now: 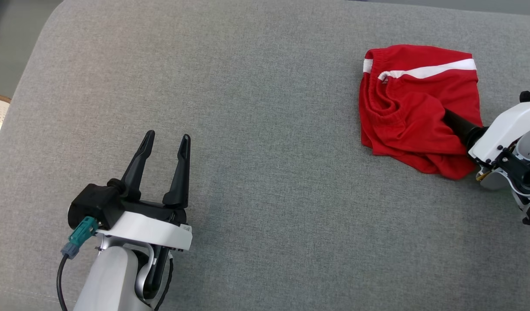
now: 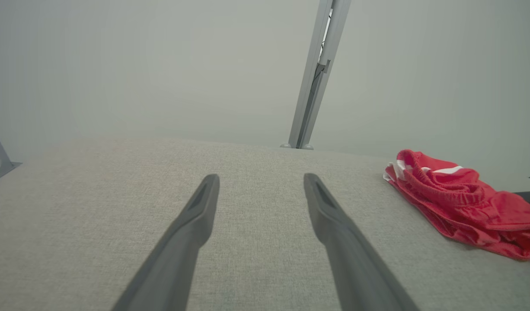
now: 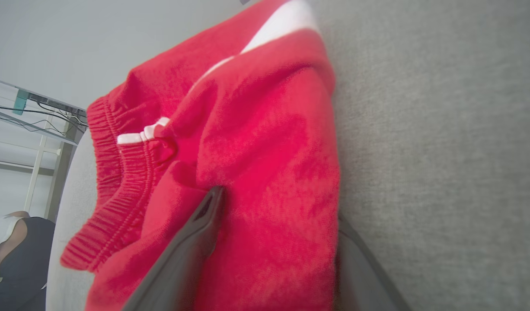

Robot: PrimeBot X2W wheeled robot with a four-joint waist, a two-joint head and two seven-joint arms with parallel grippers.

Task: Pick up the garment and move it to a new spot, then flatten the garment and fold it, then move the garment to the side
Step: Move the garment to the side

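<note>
Where the grey upholstery (image 1: 265, 172) runs far right, crumpled red garment (image 1: 416, 112), white stripe, elastic waistband, right end effector (image 3: 278, 207) spread astride one fold, left end effector (image 1: 168, 136) spread, empty

I find no legible text, brand, number or sign. The garment (image 1: 420, 108) carries no lettering that I can make out. A small pale sticker (image 1: 185, 227) on the white housing of my left gripper (image 1: 167, 140) is too small to read.
</note>
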